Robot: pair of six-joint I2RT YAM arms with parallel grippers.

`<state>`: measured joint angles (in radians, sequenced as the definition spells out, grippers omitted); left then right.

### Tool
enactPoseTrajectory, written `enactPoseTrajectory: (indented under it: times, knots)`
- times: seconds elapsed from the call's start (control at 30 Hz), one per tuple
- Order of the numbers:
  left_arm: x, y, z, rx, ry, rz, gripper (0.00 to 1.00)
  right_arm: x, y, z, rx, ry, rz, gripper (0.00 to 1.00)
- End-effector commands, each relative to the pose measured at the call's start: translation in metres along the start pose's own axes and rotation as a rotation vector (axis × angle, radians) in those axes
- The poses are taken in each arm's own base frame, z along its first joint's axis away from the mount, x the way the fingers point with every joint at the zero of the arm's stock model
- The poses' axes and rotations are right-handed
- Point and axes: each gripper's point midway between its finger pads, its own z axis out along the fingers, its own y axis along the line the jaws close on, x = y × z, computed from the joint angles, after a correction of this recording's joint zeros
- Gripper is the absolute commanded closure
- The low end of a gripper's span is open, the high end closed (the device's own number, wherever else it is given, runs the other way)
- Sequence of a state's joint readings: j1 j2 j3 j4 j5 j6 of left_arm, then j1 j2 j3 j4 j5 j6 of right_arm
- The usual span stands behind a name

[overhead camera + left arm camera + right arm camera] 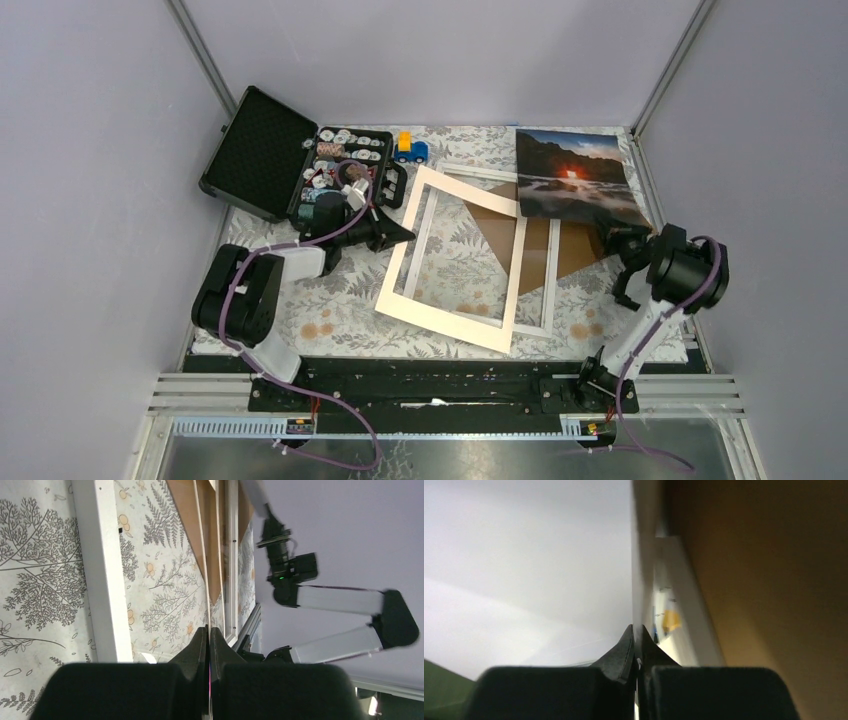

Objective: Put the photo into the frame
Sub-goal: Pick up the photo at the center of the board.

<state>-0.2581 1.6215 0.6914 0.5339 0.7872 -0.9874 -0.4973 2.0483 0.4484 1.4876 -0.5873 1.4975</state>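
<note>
**Right gripper pinches the photo's edge; left gripper pinches the mat's left edge**

The photo (575, 175), a sunset print, sits at the far right of the fern-patterned tablecloth (330, 300). Its near edge overlaps the brown backing board (578, 248). The right gripper (618, 240) meets the photo at its near right corner. In the right wrist view, the fingertips are pressed together on a thin sheet seen edge-on, so the print is clamped there.

The white frame (549, 285) lies flat in the middle of the table. A cream mat board (445, 322) is held askew above it and covers most of its left part. The backing board shows through the mat's window and past the frame's right moulding. The photo is not in the frame; only its near edge reaches over the frame's far right corner.

The left gripper (408, 235) has its fingers together with the mat's thin edge visible between them. Its tip is at the mat's left strip, holding it.

An open black case (262, 152) of small rolls stands at the far left. A blue and yellow toy truck (411, 149) is just beside it.
</note>
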Motion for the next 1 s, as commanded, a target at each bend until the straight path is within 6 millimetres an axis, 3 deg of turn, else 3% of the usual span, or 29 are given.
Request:
enactPoseTrajectory:
  times: [0.0,0.23,0.43,0.67,0.97]
  knots:
    - [-0.011,-0.004,0.010,0.020,-0.025,0.011,1.00,0.006,0.118,-0.005,-0.152,0.010,-0.215,1.00]
    - [-0.011,-0.003,0.023,0.025,-0.021,-0.038,1.00,0.008,0.245,-0.020,-0.062,0.001,-0.546,1.00]
    - [-0.013,-0.008,0.050,0.024,-0.019,-0.062,1.00,0.032,0.309,-0.039,-0.169,0.054,-0.611,1.00]
    - [-0.030,-0.014,0.078,-0.005,-0.092,-0.112,1.00,0.051,0.348,-0.047,-0.249,0.094,-0.633,1.00]
    - [-0.045,-0.029,0.098,0.033,-0.068,-0.212,1.00,0.052,0.338,-0.044,-0.230,0.114,-0.628,1.00]
